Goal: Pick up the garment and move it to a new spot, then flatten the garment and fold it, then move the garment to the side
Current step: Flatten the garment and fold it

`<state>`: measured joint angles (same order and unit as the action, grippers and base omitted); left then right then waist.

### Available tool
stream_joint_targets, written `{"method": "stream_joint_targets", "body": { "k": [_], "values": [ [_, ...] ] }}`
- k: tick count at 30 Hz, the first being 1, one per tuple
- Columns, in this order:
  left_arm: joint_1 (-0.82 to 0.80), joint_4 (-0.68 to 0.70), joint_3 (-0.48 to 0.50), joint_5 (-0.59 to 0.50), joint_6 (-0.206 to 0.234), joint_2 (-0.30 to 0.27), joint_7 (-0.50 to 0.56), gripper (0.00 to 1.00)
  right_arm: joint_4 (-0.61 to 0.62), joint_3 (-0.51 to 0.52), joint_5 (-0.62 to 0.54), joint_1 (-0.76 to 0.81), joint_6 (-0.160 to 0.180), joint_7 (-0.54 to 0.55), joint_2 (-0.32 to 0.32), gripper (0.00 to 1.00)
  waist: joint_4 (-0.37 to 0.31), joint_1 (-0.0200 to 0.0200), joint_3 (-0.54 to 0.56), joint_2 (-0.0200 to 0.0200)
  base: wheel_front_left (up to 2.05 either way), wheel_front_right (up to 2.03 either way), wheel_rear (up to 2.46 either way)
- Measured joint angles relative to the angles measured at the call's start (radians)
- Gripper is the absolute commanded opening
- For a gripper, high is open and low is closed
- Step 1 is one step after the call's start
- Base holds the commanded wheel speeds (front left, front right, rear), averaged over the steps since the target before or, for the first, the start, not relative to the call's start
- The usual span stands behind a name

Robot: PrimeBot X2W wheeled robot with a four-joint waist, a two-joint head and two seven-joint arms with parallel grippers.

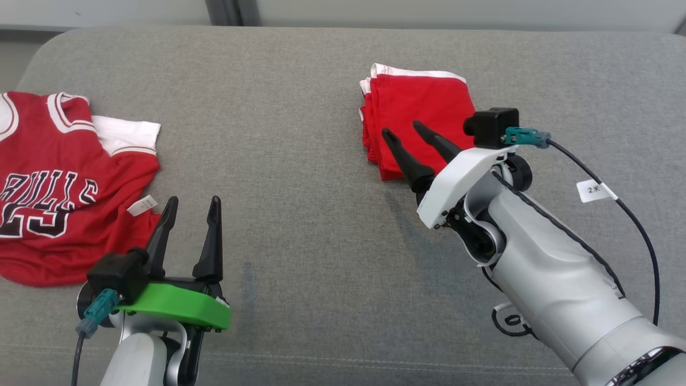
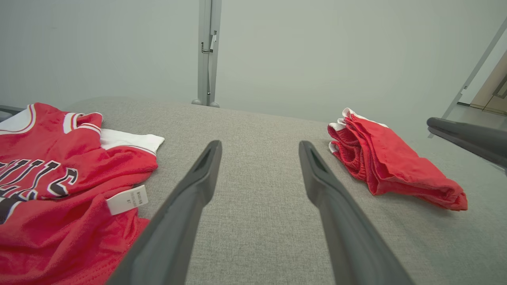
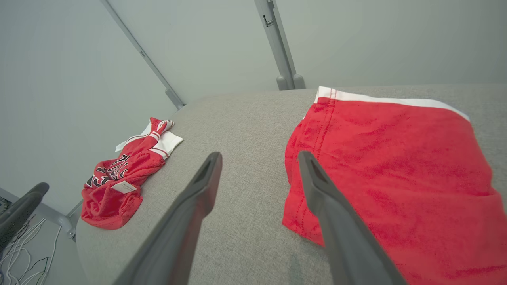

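The folded red garment (image 1: pixel 418 123) lies flat on the far right part of the grey cushion (image 1: pixel 300 161). The right gripper (image 1: pixel 401 128) is at the garment's near left edge. Its two fingers are wide apart and hold nothing: one finger is over the red cloth, the other over the grey. The left gripper (image 1: pixel 194 199) is also wide apart and empty, just beside a crumpled red jersey (image 1: pixel 53 187) on the left.
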<state>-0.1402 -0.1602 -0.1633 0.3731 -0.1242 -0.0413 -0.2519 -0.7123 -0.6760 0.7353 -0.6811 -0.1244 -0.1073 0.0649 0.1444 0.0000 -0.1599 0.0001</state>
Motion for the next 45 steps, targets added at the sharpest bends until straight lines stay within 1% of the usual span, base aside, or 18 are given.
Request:
{"method": "stream_joint_targets", "body": {
  "k": [3,7,9,13,16,22,24,28,34,37,38,45],
  "values": [
    [0.004,0.002,0.003,-0.007,0.0,0.0,0.0,1.0,0.018,0.017,-0.018,0.0,0.0,-0.058,0.022,1.0,-0.023,0.0,0.007,0.0,0.0,0.0,0.0],
    [0.009,0.004,0.013,-0.01,0.0,0.0,0.0,1.0,0.026,0.031,-0.059,0.018,0.0,-0.123,0.085,1.0,-0.054,0.0,0.019,0.0,0.0,0.0,0.0],
    [0.012,0.006,0.019,-0.013,0.0,0.0,0.0,1.0,0.034,0.04,-0.064,0.04,0.0,-0.136,0.101,1.0,-0.069,0.0,0.027,0.0,0.0,0.0,0.0],
    [0.024,0.007,0.028,-0.02,0.0,-0.001,0.0,1.0,0.063,0.059,-0.074,0.081,0.004,-0.141,0.113,1.0,-0.098,0.0,0.046,0.0,0.0,0.0,0.0],
    [0.03,0.008,0.03,-0.023,0.0,-0.002,0.0,1.0,0.094,0.075,-0.088,0.105,0.025,-0.145,0.13,1.0,-0.12,0.0,0.059,0.0,0.0,0.0,0.0],
    [0.041,0.012,0.037,-0.026,0.0,-0.002,0.0,1.0,0.177,0.153,-0.114,0.164,0.085,-0.147,0.164,1.0,-0.153,0.0,0.082,0.0,0.0,0.0,0.0],
    [0.044,0.016,0.04,-0.026,0.0,-0.002,0.0,1.0,0.234,0.197,-0.129,0.185,0.111,-0.147,0.172,1.0,-0.161,0.0,0.088,0.0,0.0,0.0,0.0],
    [0.044,0.026,0.052,-0.026,0.0,-0.002,0.0,1.0,0.339,0.267,-0.175,0.217,0.15,-0.147,0.192,1.0,-0.171,0.0,0.092,0.0,0.0,0.0,0.0],
    [0.049,0.03,0.067,-0.026,0.0,-0.002,0.0,1.0,0.448,0.318,-0.24,0.312,0.197,-0.147,0.189,1.0,-0.174,0.0,0.088,0.0,0.0,0.0,0.0],
    [0.049,0.031,0.07,-0.026,0.0,-0.002,0.0,1.0,0.482,0.332,-0.258,0.359,0.199,-0.147,0.185,1.0,-0.174,0.0,0.087,0.0,0.0,0.0,0.0],
    [0.05,0.031,0.071,-0.026,0.0,-0.002,0.0,1.0,0.492,0.336,-0.263,0.372,0.205,-0.147,0.183,1.0,-0.174,0.0,0.087,0.0,0.0,0.0,0.0],
    [0.05,0.034,0.07,-0.026,0.0,-0.002,0.0,1.0,0.554,0.359,-0.291,0.434,0.206,-0.147,0.17,1.0,-0.17,0.0,0.089,0.0,0.0,0.0,0.0]
  ]
}}
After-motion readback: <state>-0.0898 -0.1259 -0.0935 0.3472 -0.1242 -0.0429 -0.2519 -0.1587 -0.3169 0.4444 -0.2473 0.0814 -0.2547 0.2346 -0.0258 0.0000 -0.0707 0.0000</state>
